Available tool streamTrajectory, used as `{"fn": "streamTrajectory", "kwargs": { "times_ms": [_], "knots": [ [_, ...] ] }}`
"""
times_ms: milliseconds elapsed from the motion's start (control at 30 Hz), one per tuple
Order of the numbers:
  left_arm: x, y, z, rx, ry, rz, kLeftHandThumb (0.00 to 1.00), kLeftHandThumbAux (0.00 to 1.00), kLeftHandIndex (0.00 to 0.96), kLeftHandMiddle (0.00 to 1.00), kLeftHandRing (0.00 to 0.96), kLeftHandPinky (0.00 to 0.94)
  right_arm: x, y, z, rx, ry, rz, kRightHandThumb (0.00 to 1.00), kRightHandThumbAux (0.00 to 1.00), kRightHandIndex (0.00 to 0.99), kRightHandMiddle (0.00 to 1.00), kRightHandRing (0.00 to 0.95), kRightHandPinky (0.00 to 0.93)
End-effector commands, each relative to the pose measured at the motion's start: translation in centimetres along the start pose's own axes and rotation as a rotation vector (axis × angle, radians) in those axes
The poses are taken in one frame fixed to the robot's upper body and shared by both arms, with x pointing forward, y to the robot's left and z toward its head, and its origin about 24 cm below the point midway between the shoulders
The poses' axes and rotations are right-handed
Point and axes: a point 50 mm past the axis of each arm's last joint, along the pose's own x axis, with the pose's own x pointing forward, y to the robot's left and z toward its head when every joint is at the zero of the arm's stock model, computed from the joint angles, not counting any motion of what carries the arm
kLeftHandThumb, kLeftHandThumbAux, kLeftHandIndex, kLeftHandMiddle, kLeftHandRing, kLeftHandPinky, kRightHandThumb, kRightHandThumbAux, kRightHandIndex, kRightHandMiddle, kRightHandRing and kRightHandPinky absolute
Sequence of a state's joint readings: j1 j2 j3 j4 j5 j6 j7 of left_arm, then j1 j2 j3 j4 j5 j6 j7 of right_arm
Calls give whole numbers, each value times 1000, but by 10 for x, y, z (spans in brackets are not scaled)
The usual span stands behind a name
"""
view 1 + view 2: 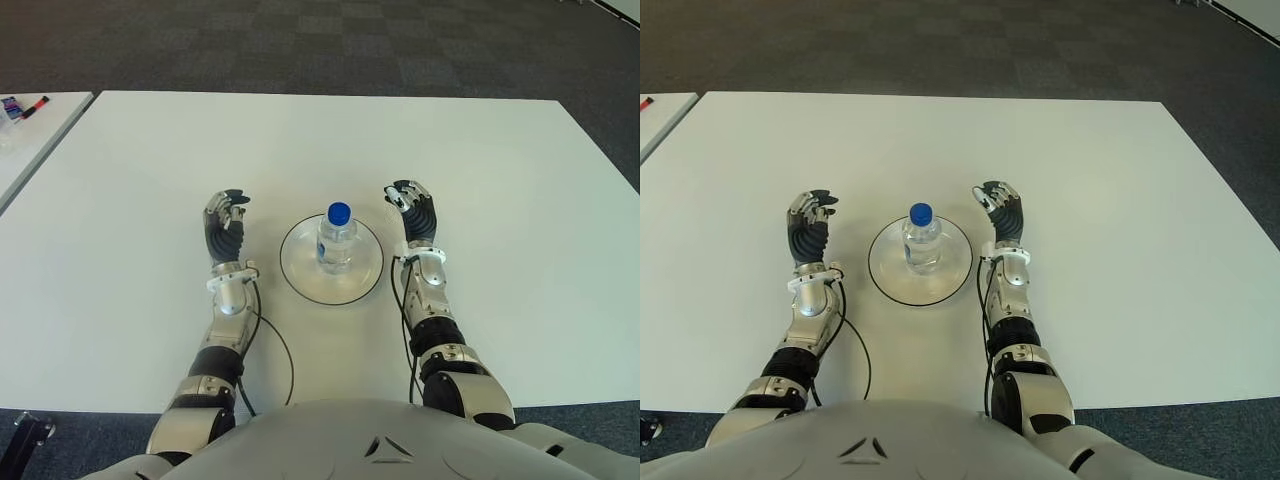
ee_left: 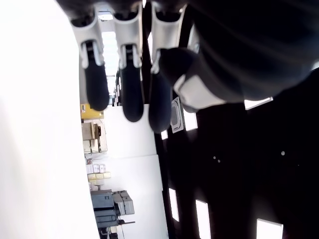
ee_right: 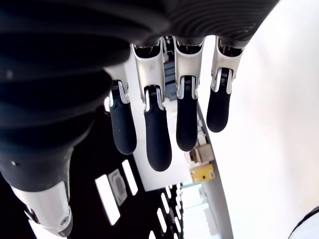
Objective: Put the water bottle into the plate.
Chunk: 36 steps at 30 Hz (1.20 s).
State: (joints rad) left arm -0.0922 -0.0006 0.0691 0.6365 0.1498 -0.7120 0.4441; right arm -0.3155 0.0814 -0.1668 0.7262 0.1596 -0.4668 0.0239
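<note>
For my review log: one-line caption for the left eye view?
Water bottle upright in the plate, open left hand and right hand flanking it.

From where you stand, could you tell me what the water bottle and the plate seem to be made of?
Water bottle: probably clear plastic, since the plate shows through its body; glossy blue cap, likely plastic. Plate: smooth white with a thin dark rim line, perhaps ceramic or melamine; the views cannot settle which.

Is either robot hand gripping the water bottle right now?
No. The water bottle stands upright in the plate, with the left robot hand and right robot hand open beside it.
</note>
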Motion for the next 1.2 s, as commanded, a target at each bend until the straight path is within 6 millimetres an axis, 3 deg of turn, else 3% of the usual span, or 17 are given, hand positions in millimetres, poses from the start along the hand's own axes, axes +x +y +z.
{"fn": "streamTrajectory", "kwargs": {
  "times_ms": [33,1200],
  "knots": [
    [-1,0,1,5,11,-1,834,677,396,467,384,399,-11,9,-13,13,29,1,824,693,406,495,530,513],
    [-2,2,3,20,33,-6,833,680,393,463,360,379,-13,14,-8,-80,-46,13,838,689,400,500,583,576]
  ]
}}
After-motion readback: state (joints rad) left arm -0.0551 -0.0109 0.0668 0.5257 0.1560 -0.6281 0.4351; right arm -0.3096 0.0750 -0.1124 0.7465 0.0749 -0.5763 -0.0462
